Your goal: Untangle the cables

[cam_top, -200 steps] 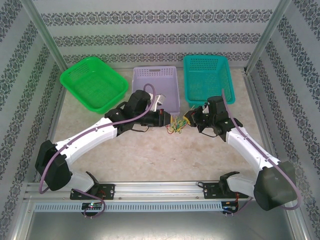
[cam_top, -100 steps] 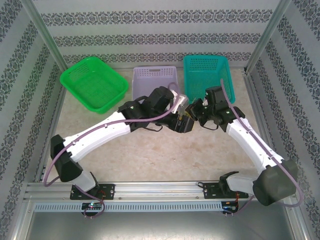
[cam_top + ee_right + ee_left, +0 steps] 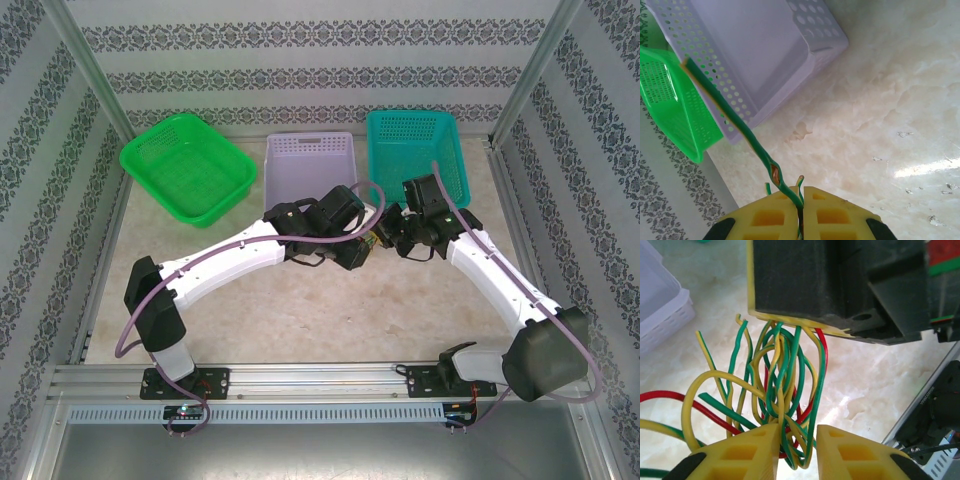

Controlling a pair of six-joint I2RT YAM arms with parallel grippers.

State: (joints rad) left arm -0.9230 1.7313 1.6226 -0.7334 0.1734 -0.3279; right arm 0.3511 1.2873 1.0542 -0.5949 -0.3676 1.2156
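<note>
The cables (image 3: pixel 782 385) are a tangle of green, yellow and red wires hanging between my two grippers, just in front of the purple basket (image 3: pixel 310 142). In the left wrist view the bundle drops from the black body of my right gripper (image 3: pixel 830 285) into my left gripper (image 3: pixel 797 432). Its yellow fingers (image 3: pixel 752 450) are part open around the lower loops. In the right wrist view my right gripper (image 3: pixel 801 192) is shut on one green-and-yellow cable (image 3: pixel 752 140), which has a bare copper nick. From above, both grippers meet at mid-table, left gripper (image 3: pixel 362 247), right gripper (image 3: pixel 388 232).
Along the back stand a green basket (image 3: pixel 150 148), the purple basket and a teal basket (image 3: pixel 412 115). The purple basket's corner (image 3: pixel 670 315) lies close on the left of the bundle. Patterned walls and metal posts enclose the marble table (image 3: pixel 300 320).
My left arm has swung right, up to the right gripper. Its jaws opened partway around the bundle. The cables, lying spread between the grippers before, now hang gathered between them.
</note>
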